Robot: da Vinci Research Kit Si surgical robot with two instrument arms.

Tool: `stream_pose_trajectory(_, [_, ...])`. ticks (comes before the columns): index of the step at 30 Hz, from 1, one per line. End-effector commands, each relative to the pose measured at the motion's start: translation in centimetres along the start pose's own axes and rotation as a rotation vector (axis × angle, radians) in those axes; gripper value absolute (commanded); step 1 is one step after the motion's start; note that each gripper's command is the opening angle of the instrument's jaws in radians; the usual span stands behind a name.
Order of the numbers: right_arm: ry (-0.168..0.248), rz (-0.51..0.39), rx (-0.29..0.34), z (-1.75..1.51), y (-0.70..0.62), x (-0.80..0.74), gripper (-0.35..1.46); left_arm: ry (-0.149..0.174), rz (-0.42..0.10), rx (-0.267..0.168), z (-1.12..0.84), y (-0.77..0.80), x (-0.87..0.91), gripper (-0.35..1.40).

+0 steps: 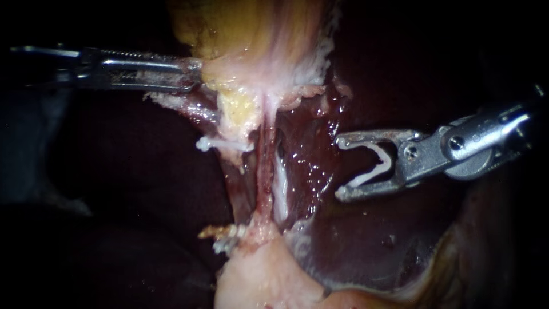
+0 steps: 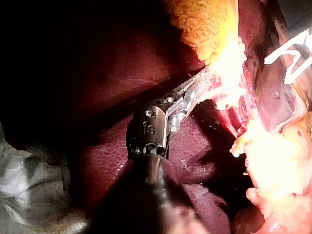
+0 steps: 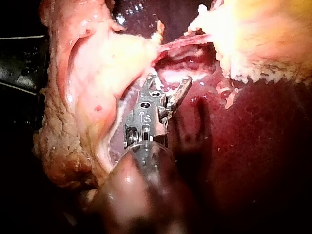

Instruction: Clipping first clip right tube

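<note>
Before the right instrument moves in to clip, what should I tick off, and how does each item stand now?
1. Clip seated in the right instrument, held in its jaws: ok.
2. Left instrument gripping the pale tissue, holding it up: ok.
3. Right tube exposed along its length: ok.
4. Right tube inside the clip: not ok; the jaws stand apart from it, over the liver.
5. Space behind the tube free: cannot tell.

clear gap; right instrument (image 1: 341, 167) to tube (image 1: 279, 191)
</note>
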Motion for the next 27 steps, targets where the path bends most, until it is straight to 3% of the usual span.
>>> stream_pose_trajectory(1, [0.0, 0.0, 0.0, 0.0, 0.0, 0.0, 0.48, -0.001, 0.001, -0.002, -0.01, 0.0, 0.0, -0.35])
stream_pose_trajectory(5, [0.0, 0.0, 0.0, 0.0, 0.0, 0.0, 0.48, -0.013, -0.007, -0.018, -0.27, 0.08, 0.15, -0.35])
stream_pose_trajectory(10, [0.0, 0.0, 0.0, 0.0, 0.0, 0.0, 0.48, 0.038, -0.029, -0.004, -0.81, 0.18, 0.46, -0.35])
stream_pose_trajectory(14, [0.002, 0.001, -0.001, 0.0, 0.0, 0.0, 0.49, 0.059, -0.035, 0.004, -1.07, 0.21, 0.59, -0.35])
stream_pose_trajectory(21, [0.016, 0.009, 0.005, 0.06, -0.04, 0.09, 0.49, 0.061, -0.035, 0.009, -1.09, 0.21, 0.57, -0.35])
stream_pose_trajectory(27, [0.076, 0.107, 0.033, 0.21, -0.11, 0.27, 0.5, 0.063, -0.035, 0.012, -1.06, 0.22, 0.54, -0.35])
